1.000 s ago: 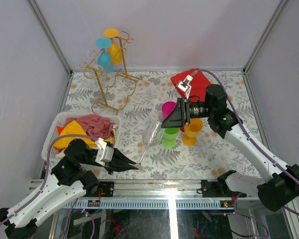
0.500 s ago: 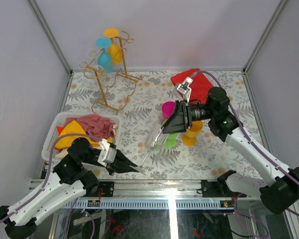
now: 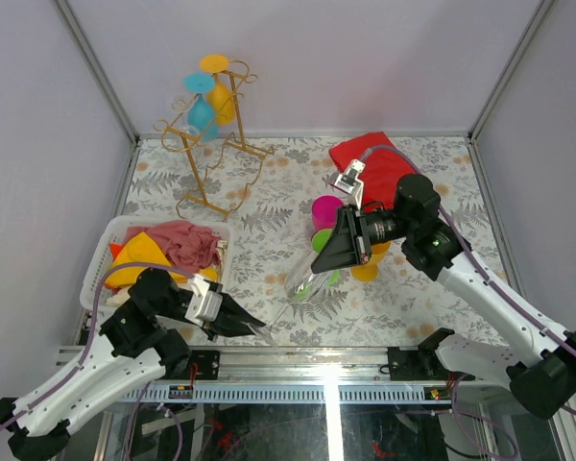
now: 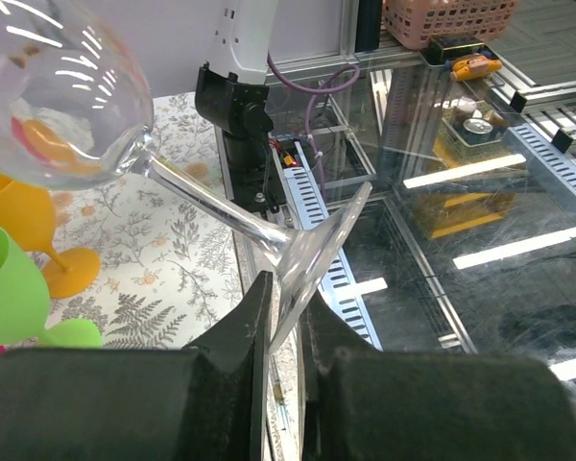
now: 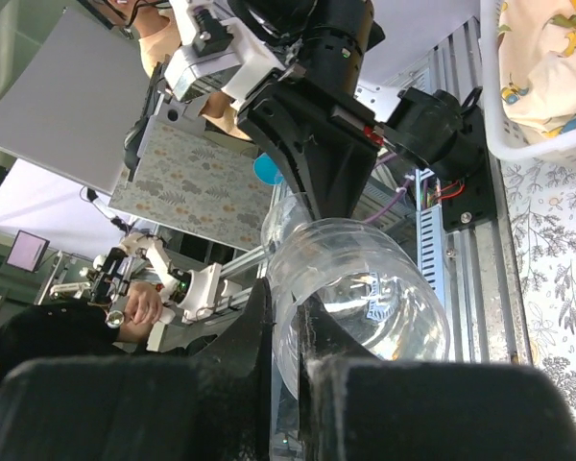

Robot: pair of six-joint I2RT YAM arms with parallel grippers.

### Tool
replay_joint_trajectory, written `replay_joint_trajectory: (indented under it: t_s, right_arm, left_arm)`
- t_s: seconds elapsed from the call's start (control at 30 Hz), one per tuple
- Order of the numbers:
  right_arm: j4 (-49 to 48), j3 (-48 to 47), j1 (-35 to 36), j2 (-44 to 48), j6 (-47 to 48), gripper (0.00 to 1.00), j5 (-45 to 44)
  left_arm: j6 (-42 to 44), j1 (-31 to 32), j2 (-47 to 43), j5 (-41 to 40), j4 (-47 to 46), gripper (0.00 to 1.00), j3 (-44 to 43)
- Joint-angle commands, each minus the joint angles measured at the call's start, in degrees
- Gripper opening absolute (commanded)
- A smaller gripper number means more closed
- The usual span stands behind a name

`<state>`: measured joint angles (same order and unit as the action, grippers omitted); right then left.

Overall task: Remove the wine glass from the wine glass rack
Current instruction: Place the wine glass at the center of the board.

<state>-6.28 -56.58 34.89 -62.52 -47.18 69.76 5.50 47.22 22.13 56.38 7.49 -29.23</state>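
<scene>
The clear wine glass [image 3: 305,280] hangs tilted over the surface toward six o'clock, well apart from the wine glass rack [image 3: 214,154] at eleven o'clock. The left claw [image 4: 284,293] pinches its foot and the right claw [image 5: 283,303] its bowl rim, probably to hand it over from the left claw to the right.

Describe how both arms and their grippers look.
Both the left arm and right arm have white links with black joints, and a purple cable loops along each. The left gripper and right gripper are black, with two flat fingers tapering to a wedge.
</scene>
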Motion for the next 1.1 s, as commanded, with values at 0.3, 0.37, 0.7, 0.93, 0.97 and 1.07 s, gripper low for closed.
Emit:
replay_joint_trajectory:
  t_s: [0.3,0.37,0.7,0.93,0.97,1.07]
  right_arm:
    - [12.1,-4.4,1.6,4.1,11.8,0.0,-9.5]
    - [13.7,-4.7,1.6,4.2,12.6,0.0,-10.6]
    - [20.6,-6.7,3.8,3.7,17.5,0.0,-16.2]
    - [25.0,-8.2,4.7,4.2,21.2,0.0,-20.6]
    - [25.2,-8.3,4.7,4.3,21.6,0.0,-21.0]
    - [26.5,-9.1,4.7,4.8,23.2,0.0,-22.3]
  left_arm:
    - [-5.4,-0.6,-1.9,-12.5,-3.0,0.35,-1.1]
    - [-6.3,-0.6,-1.9,-12.6,-3.3,0.44,-1.3]
    - [-10.3,-0.6,0.0,-13.7,-3.9,0.67,-3.5]
    - [-10.6,-0.6,-0.8,-15.5,-3.1,0.74,-3.5]
    - [-10.5,-0.6,-0.9,-15.6,-2.5,0.74,-3.5]
    - [-9.9,-0.6,-1.9,-15.8,0.4,0.74,-3.8]
